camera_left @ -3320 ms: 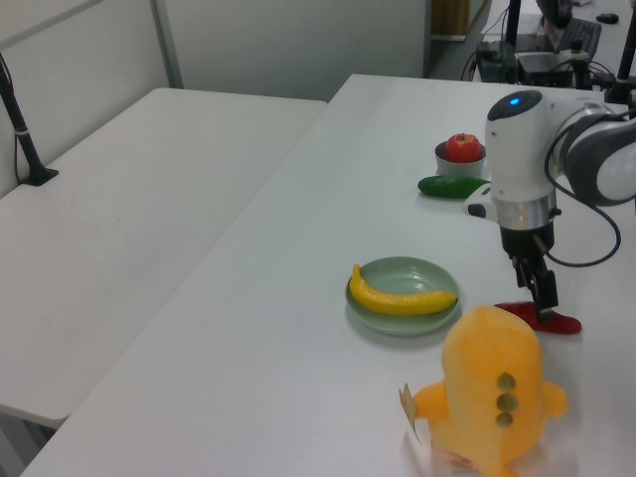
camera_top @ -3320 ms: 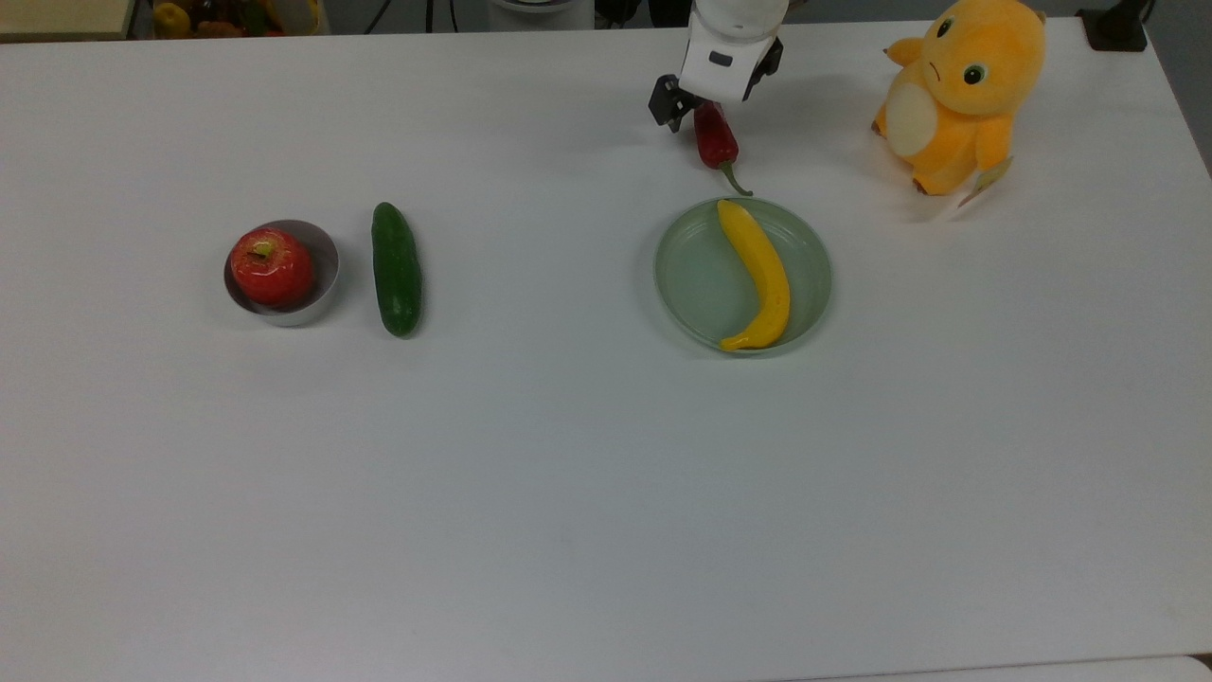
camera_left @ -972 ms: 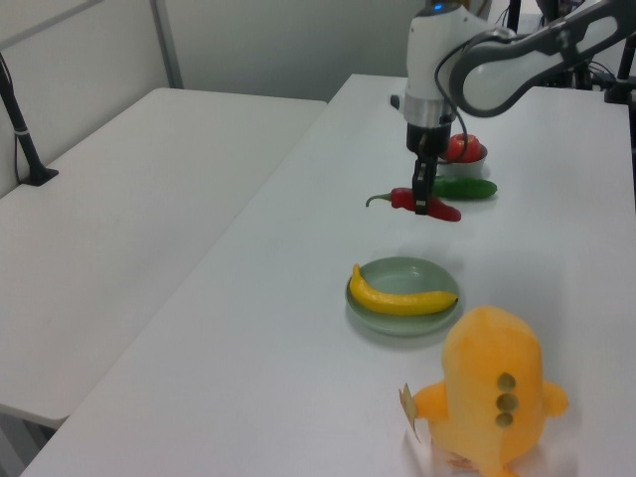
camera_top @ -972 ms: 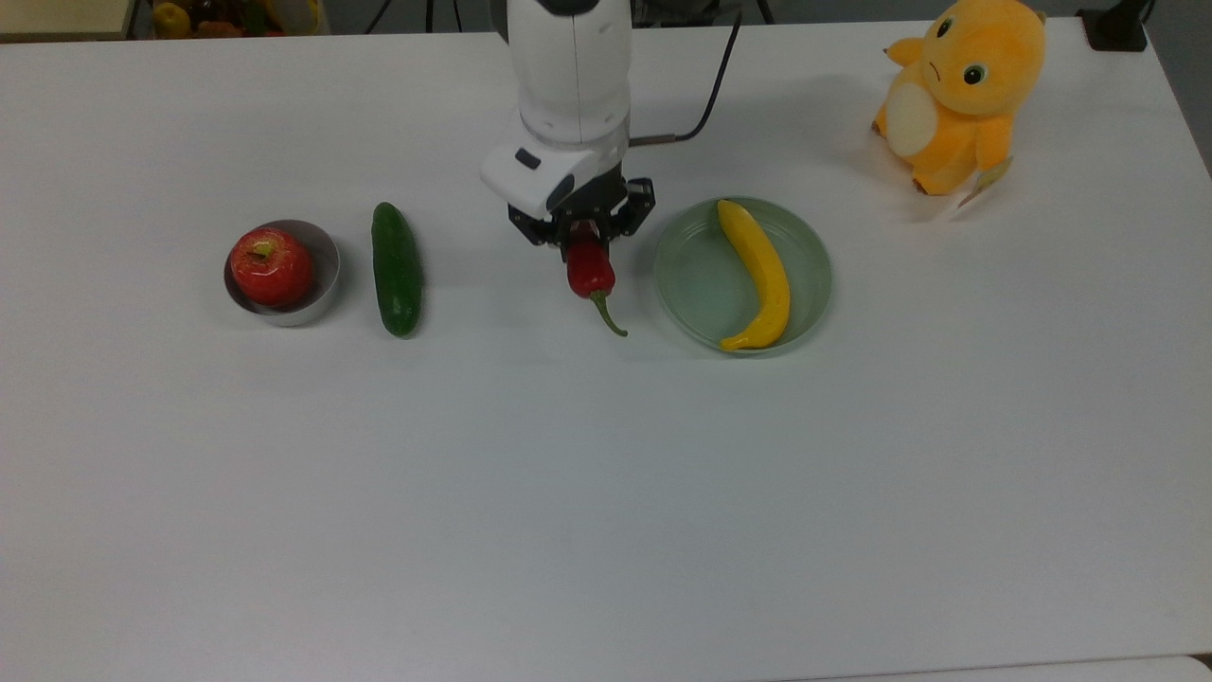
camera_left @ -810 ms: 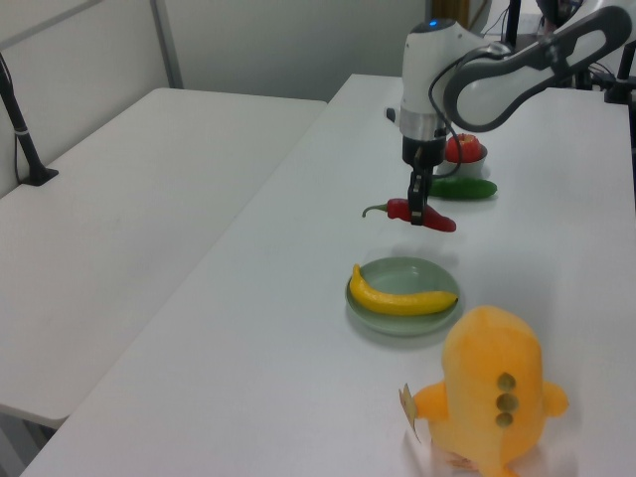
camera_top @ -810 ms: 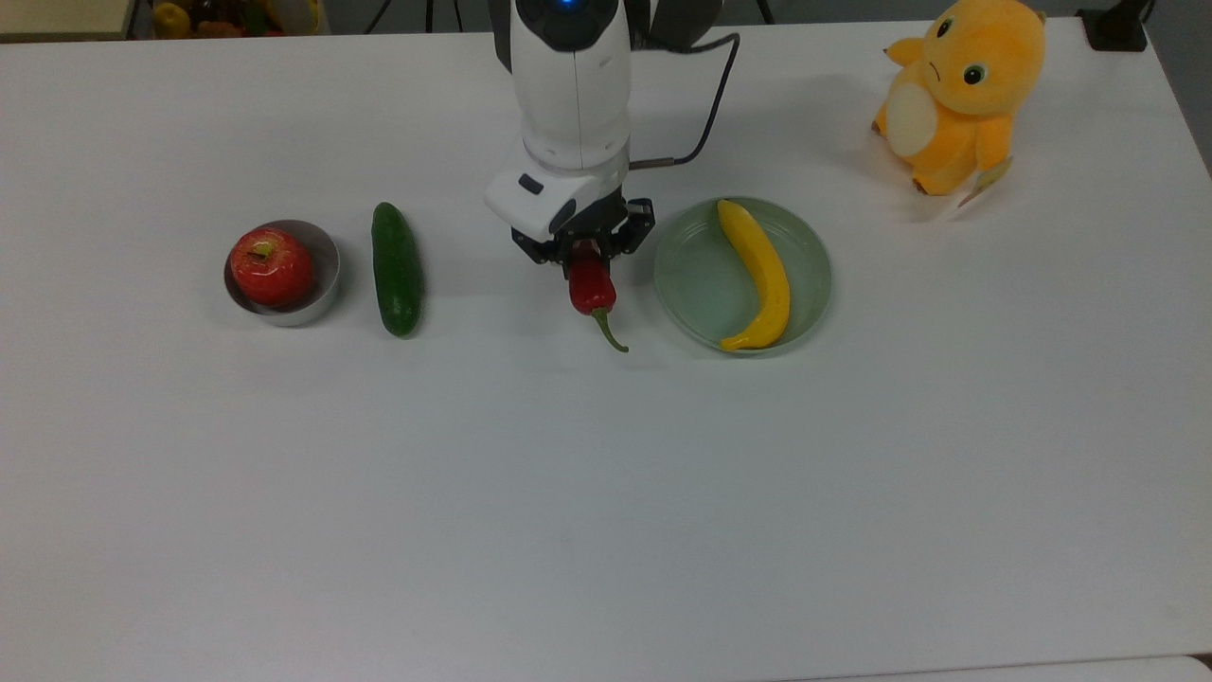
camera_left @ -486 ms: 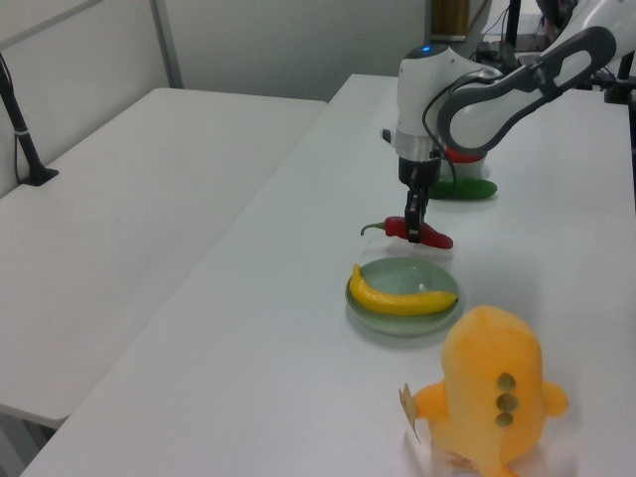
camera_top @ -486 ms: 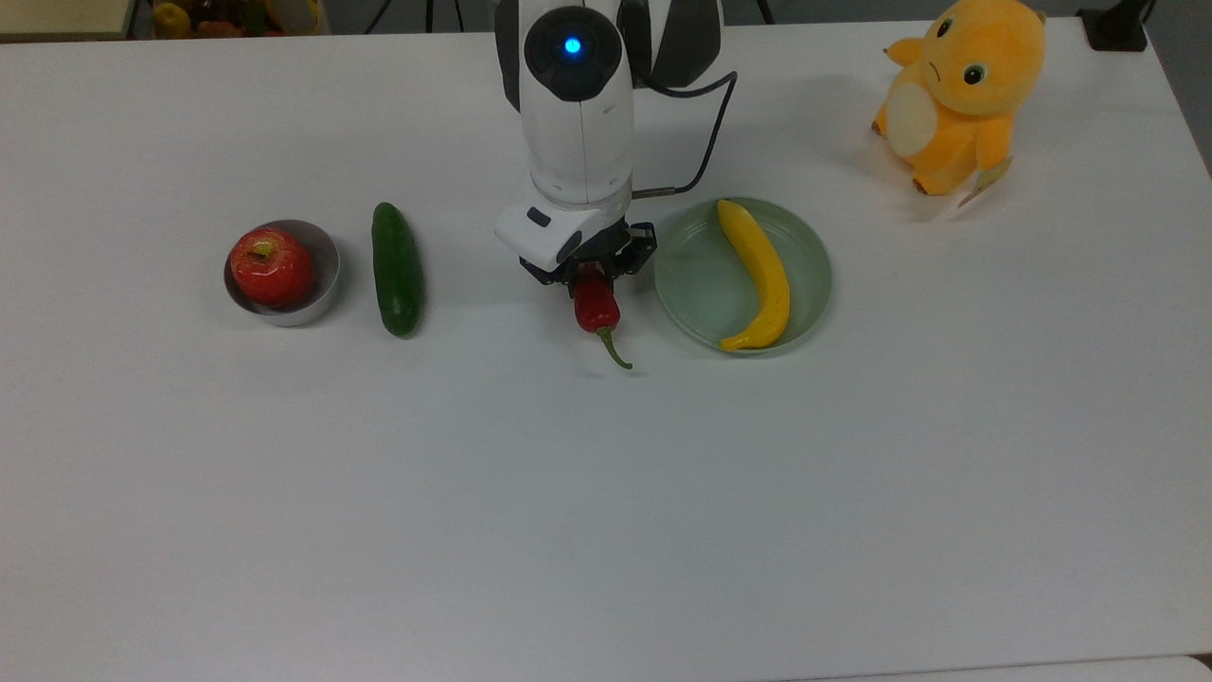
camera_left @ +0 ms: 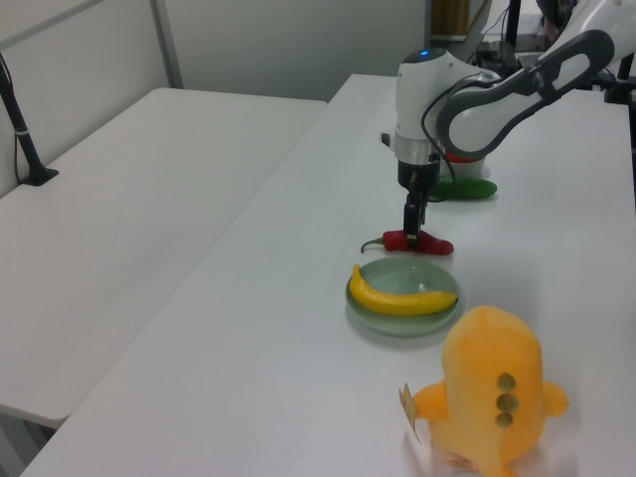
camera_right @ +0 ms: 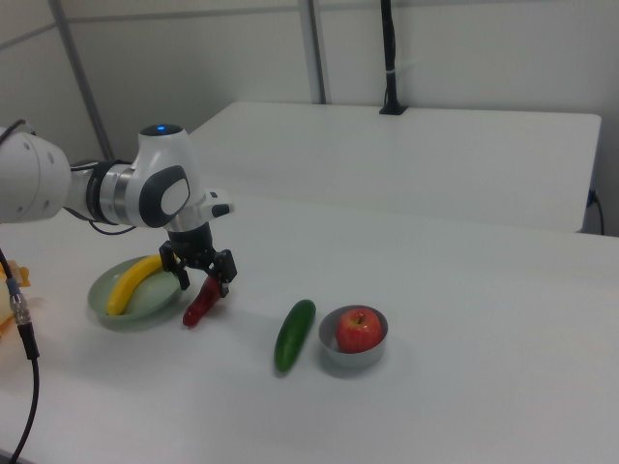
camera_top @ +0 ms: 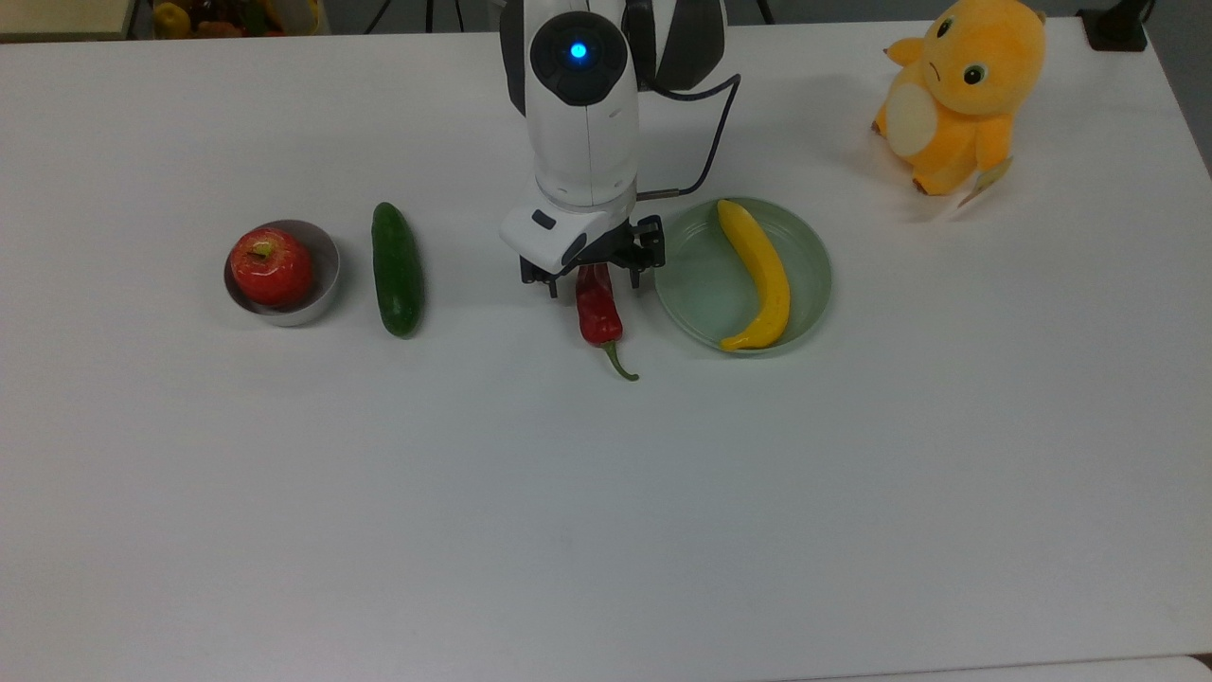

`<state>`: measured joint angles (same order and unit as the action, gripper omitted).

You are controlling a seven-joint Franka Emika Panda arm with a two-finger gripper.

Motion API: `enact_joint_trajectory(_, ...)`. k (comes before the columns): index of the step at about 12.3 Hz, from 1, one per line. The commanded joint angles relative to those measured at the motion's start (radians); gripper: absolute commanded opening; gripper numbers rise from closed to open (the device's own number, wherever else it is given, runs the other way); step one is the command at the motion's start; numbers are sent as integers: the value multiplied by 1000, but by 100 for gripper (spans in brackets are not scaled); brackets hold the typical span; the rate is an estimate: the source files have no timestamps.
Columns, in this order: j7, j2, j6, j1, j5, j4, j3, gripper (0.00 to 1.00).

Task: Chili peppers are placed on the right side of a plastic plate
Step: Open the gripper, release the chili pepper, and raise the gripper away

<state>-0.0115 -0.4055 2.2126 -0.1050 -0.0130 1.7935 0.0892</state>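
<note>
**Chili lies on the table beside the plate, gripper spread above it**

The arm reaches in from the top view's 12 o'clock edge, its white wrist pointing straight down, a blue light glowing on the top of it. The gripper (camera_top: 592, 270) hangs over the middle of the chili peppers (camera_top: 597, 308), and its two black fingers (camera_top: 650, 256) stand apart on either side of that part, released, not pinching it.

No brand, label or writing can be read anywhere.

The chili peppers rest on the white table (camera_top: 606, 493), just at 9 o'clock of the plastic plate (camera_top: 696, 284) in the top view, close to its rim but outside it. Its long axis runs roughly 12 to 6 o'clock there, with the thin green stem pointing to about 5 o'clock. In the left view the chili peppers (camera_left: 417, 241) lie crosswise just beyond the plastic plate (camera_left: 437, 307).

A banana (camera_top: 760, 275) lies in the plate. A cucumber (camera_top: 396, 268) and a bowl (camera_top: 322, 284) holding an apple (camera_top: 272, 266) sit at 9 o'clock; an orange plush toy (camera_top: 956, 95) at 2 o'clock.
</note>
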Motion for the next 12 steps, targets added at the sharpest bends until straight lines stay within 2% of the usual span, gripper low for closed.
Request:
enact_joint_trajectory(1,-63,80,3,-15,-15,7,-12,100)
enact_joint_trajectory(3,-82,170,-58,-13,-12,-3,-26,100)
enact_joint_trajectory(7,-185,312,-353,-54,8,-133,-138,100)
enact_joint_trajectory(9,-185,373,-448,-80,11,-140,-186,100)
enact_joint_trajectory(12,-182,445,-530,-81,39,-138,-197,100)
